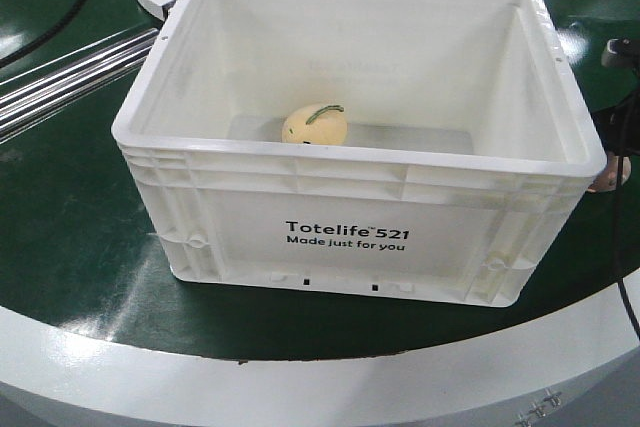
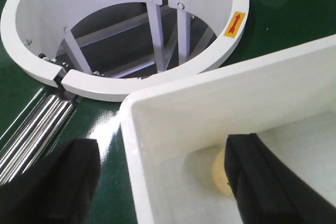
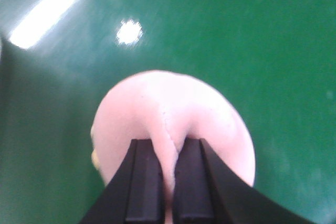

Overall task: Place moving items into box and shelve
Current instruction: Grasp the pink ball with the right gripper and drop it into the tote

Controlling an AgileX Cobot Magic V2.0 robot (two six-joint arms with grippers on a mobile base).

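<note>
Green tabletop (image 1: pixel 70 247) carries the white box (image 1: pixel 345 237), with the yellow fruit (image 1: pixel 315 127) already inside. Right gripper (image 3: pixel 167 148) jaws pinch the pink fruit (image 3: pixel 173 103) outside, right of the box. Left gripper (image 2: pixel 157 177) jaws are spread by its left wall. Shelving remains.

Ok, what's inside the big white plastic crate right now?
One pale yellow rounded fruit with a green mark. The near wall of the white crate hides the front floor.
</note>
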